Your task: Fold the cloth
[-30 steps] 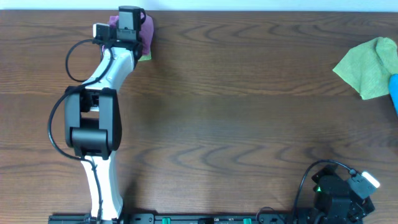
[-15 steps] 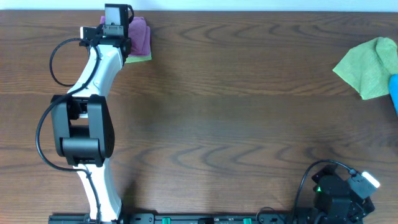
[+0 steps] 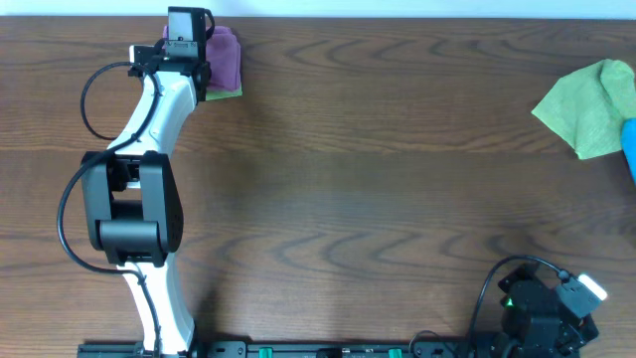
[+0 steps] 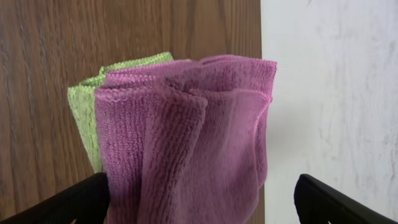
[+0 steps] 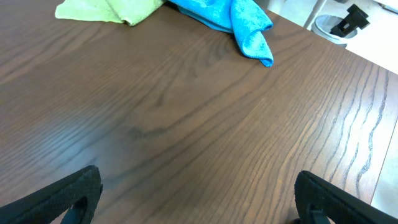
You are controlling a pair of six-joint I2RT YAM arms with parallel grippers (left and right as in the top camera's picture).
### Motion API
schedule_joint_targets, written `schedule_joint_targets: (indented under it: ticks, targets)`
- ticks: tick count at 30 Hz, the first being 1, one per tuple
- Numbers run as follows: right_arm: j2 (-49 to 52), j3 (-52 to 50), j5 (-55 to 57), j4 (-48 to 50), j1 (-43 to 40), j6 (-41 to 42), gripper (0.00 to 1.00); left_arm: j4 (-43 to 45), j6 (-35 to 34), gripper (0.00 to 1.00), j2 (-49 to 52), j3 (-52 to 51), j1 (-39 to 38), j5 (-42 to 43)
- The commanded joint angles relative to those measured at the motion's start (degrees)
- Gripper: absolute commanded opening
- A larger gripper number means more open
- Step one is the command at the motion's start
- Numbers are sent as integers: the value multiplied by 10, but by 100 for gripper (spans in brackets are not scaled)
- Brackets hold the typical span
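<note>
A folded purple cloth (image 4: 186,137) lies on a folded green cloth (image 4: 84,112) at the table's far left corner. The pile also shows from overhead as the purple cloth (image 3: 227,58) over a strip of the green cloth (image 3: 229,93). My left gripper (image 4: 202,208) stands open over the pile. Its jaws are wide apart on either side of the purple cloth, the left one above its edge and the right one clear of it. From above the left gripper (image 3: 189,30) covers the pile's left part. My right gripper (image 5: 196,199) is open above bare wood at the near right.
An unfolded green cloth (image 3: 588,107) and a blue cloth (image 3: 630,149) lie at the far right edge; the right wrist view shows this green cloth (image 5: 106,9) and blue cloth (image 5: 239,22) too. The table's far edge (image 4: 261,37) runs right behind the pile. The right arm's base (image 3: 542,303) sits near right.
My left arm has swung a little to the left along the far edge, and more of the purple cloth now shows to the gripper's right. The right arm has not moved.
</note>
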Motion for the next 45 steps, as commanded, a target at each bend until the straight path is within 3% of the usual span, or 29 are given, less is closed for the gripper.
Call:
schedule_joint_targets:
  ticks: [1, 6, 13, 18, 21, 23, 24, 26, 31, 40, 45]
  targets:
    - [-5, -3, 8, -2, -4, 6, 99, -6, 2, 95, -15, 11, 0, 44]
    - [-5, -3, 8, -2, -4, 6, 99, -96, 85, 95, -89, 11, -15, 50]
    - [-5, -3, 8, -2, -4, 6, 99, -216, 418, 95, -238, 11, -50, -9]
    - [-5, -3, 8, -2, -4, 6, 99, -364, 602, 95, -328, -19, -79, -112]
    - [-5, -3, 8, -2, -4, 6, 99, -378, 667, 95, -396, -99, -99, -165]
    - [-5, -3, 8, -2, -4, 6, 99, -349, 675, 100, -459, -188, -105, -199]
    - [-5, -3, 8, -2, -4, 6, 99, -332, 675, 93, -488, -231, -105, -205]
    - [-5, -3, 8, -2, -4, 6, 99, -290, 675, 93, -563, -333, -105, -197]
    - [-5, -3, 8, -2, -4, 6, 99, -241, 675, 98, -763, -549, -105, -50]
    - [-5, -3, 8, -2, -4, 6, 99, -269, 709, 98, -1011, -739, -73, 39]
    - [-5, -3, 8, -2, -4, 6, 99, -302, 709, 98, -1092, -781, -43, 78]
